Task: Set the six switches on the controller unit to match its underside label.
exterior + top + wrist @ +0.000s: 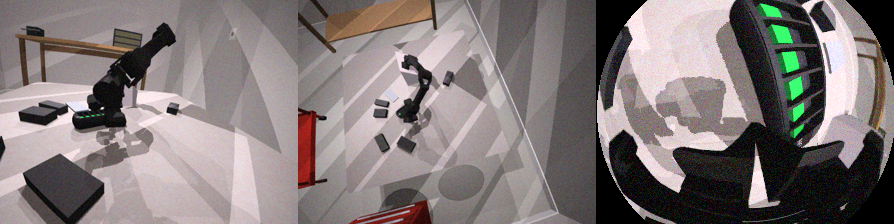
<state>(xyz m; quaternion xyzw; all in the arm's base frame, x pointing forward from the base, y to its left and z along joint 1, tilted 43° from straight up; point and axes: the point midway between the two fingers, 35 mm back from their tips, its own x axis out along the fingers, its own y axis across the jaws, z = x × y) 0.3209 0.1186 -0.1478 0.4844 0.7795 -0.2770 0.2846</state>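
The dark grey controller unit [398, 110] [86, 123] [755, 65] sits on its base on the bench, switches facing up. Six rocker switches show in the wrist view, all with green ends visible on the side towards the bare bench; which ends are pressed down I cannot tell for sure. The label underneath is hidden. My gripper [754, 125] is shut and empty. Its fingertips are at the near end of the unit in the wrist view, close to the last switch; whether they touch it I cannot tell. In the exterior view the hand hides the unit's right end.
Dark plain modules [382, 103] [380, 113] [382, 142] [406, 144] [448, 78] [62, 186] lie around the unit. A pale blue card [391, 95] [77, 106] [836, 56] lies behind it. A pale upright panel [128, 96] stands near the arm's base. Moving shadows streak the bench.
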